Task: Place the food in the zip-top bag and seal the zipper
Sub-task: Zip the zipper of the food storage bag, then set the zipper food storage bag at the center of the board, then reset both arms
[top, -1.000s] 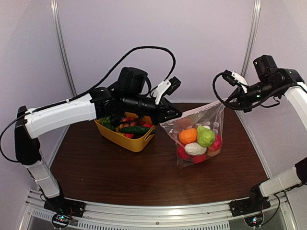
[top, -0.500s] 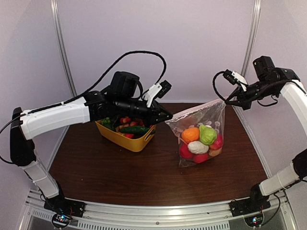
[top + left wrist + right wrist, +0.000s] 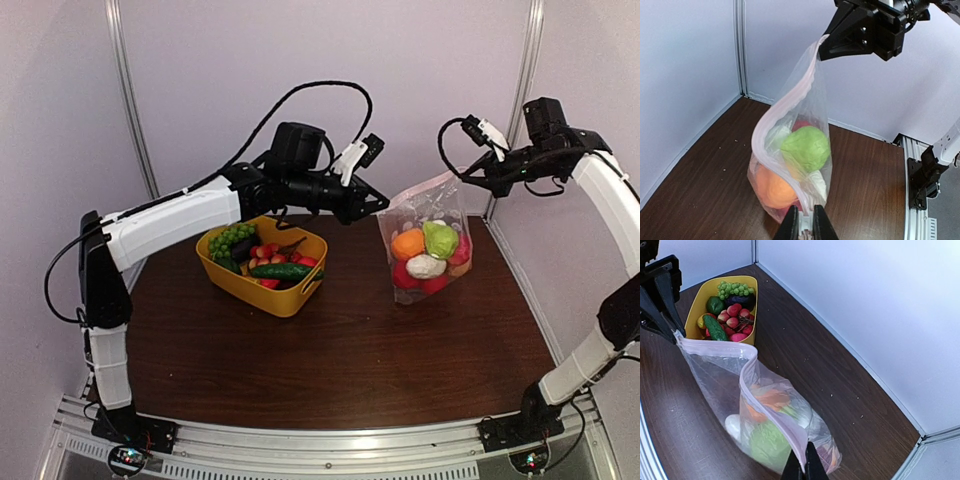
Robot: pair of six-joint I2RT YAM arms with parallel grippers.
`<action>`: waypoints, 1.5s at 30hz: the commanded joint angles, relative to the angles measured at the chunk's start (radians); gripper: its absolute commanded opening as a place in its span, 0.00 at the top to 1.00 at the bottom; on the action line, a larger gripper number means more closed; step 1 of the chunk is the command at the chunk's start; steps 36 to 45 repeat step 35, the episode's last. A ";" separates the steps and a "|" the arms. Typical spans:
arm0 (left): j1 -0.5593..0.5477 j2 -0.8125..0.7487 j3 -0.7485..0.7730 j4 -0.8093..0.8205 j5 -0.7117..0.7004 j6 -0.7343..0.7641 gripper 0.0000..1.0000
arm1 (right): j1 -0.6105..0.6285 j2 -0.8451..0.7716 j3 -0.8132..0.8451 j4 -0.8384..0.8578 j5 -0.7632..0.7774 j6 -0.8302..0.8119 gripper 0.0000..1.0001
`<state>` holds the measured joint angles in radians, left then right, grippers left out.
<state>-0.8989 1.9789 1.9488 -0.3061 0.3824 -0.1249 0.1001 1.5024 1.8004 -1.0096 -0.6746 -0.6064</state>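
Observation:
The zip-top bag (image 3: pixel 428 215) hangs between my two grippers above the table's back right. It holds food: an orange piece (image 3: pixel 408 243), a green piece (image 3: pixel 440 238), a white piece (image 3: pixel 425 266) and red pieces below. My left gripper (image 3: pixel 383 206) is shut on the left end of the zipper (image 3: pixel 801 80); its fingers (image 3: pixel 790 226) pinch the strip's end. My right gripper (image 3: pixel 464 178) is shut on the other end of the strip (image 3: pixel 771 410). The bag's mouth lies nearly closed, seen in the right wrist view (image 3: pixel 720 370).
A yellow tub (image 3: pixel 290 300) stands left of centre, holding green grapes (image 3: pixel 228 240), a dark green cucumber (image 3: pixel 280 270) and small red pieces. It also shows in the right wrist view (image 3: pixel 692 315). White walls close the back and right.
Both grippers have risen and moved toward the back, carrying the bag with them. The bag is now lifted higher and its mouth is drawn narrower.

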 commanded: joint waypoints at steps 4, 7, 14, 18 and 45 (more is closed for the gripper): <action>0.011 -0.040 -0.042 -0.001 0.176 -0.016 0.81 | 0.002 -0.229 -0.230 -0.007 -0.010 -0.252 1.00; 0.000 -0.093 -0.194 -0.035 0.263 -0.006 0.71 | 0.002 -0.393 -0.460 -0.027 0.049 -0.394 0.89; -0.031 -0.302 -0.423 -0.043 0.108 0.030 0.28 | 0.001 -0.496 -0.523 -0.187 0.064 -0.401 0.47; -0.001 -0.376 -0.426 -0.070 -0.209 0.035 0.10 | 0.000 -0.479 -0.509 0.094 0.118 -0.032 0.13; 0.199 -0.731 -0.761 0.118 -0.900 0.001 0.02 | 0.002 -0.448 -0.560 0.630 0.604 0.571 0.00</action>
